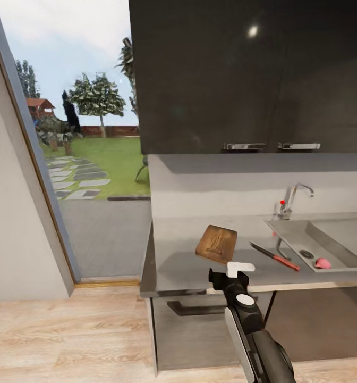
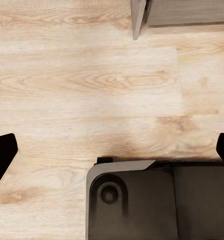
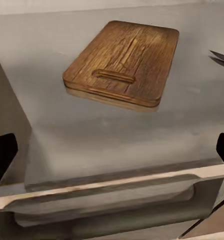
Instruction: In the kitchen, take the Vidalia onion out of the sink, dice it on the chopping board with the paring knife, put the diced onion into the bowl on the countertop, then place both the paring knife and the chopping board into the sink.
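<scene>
So the robot is parked in front of the kitchen surface, a grey metallic worktop with dark cabinets above it and a window onto a garden off to the left. The chopping board lies flat on that surface, handle slot toward the front edge, with nothing on it. Just to its right, apart from it, is the paring knife, dark blade pointing back-left and the red-orange handle toward the sink. The sink is at the right end with the chrome faucet and its small red knob behind it. A pinkish round thing sits in the basin near the drain, which would be the onion.

The right gripper is raised at the front edge of the surface, just short of the board; in the right wrist view its dark fingertips sit at the far edges of the frame, so the jaws are spread wide with nothing between them. That view looks straight at the board with the knife tip peeking in at the side.

The left gripper points down at the light wood floor, fingers also spread wide, with part of the robot's dark base below it.
</scene>
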Available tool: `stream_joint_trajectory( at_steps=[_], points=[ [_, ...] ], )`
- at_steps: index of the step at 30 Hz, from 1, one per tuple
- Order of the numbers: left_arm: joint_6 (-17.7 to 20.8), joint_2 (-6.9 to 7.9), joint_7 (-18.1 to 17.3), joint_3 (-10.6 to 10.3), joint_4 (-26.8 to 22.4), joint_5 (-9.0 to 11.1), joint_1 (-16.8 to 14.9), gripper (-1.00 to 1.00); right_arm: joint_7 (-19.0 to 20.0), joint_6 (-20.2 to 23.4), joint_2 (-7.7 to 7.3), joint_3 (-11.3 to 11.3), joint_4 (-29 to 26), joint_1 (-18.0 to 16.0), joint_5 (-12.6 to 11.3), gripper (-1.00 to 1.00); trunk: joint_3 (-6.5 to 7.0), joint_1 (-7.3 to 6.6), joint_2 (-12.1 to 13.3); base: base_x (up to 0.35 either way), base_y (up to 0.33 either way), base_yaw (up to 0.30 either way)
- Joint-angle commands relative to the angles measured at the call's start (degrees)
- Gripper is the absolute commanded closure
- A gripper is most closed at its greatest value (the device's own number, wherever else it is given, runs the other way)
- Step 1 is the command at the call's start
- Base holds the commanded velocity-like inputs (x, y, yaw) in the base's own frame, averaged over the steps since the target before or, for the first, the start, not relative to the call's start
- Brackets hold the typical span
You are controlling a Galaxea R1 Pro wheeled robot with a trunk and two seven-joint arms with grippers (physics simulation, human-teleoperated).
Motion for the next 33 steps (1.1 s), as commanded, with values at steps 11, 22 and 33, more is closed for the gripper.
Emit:
stream_joint_trajectory(
  at_steps=[11, 22, 33],
  points=[
    [0.00, 0.01, -0.01, -0.01, 0.19, 0.01, 0.02, -1.00, -3.51, 0.21, 0.00, 0.04, -1.71, -0.02, 0.02, -1.00, 0.17, 0.05, -0.03, 0.235, 0.214, -0.043],
    [0.01, 0.01, 0.01, 0.11, 0.60, 0.01, 0.02, -1.00, -3.66, 0.13, 0.00, -0.05, -1.75, -0.02, 0.02, -1.00, 0.85, 0.05, -0.03, 0.212, 0.230, -0.197],
    [-0.01, 0.01, -0.01, 0.13, 1.78, -0.15, 0.02, -1.00, -4.75, 0.21, 0.00, -0.14, -1.75, -0.02, 0.02, -1.00, 1.56, 0.05, -0.03, 0.106, 0.268, -0.204]
  ],
)
